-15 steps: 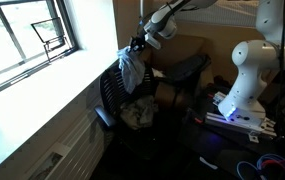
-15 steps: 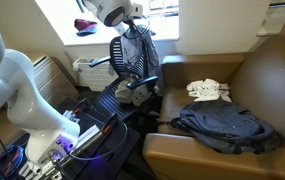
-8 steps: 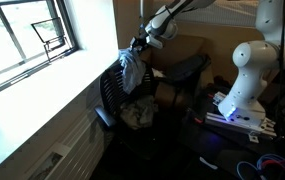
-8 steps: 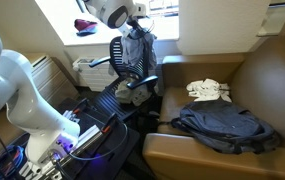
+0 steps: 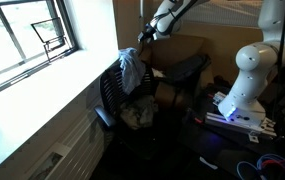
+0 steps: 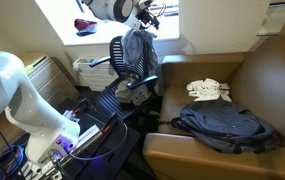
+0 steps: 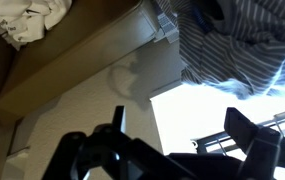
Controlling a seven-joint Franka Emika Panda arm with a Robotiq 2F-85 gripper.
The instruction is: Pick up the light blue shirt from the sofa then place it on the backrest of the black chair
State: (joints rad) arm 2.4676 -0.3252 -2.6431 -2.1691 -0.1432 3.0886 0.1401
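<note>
Now the gripper has let go and risen above the black chair, fingers spread with nothing between them; the light blue shirt hangs draped over the chair's backrest, so placement looks done.

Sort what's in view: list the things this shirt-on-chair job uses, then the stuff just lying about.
Job:
shirt, draped over the chair's backrest
chair
sofa
gripper, open, clear of the shirt

Lying about:
white cloth on the sofa
dark garment on the sofa
red thing on the windowsill
</note>
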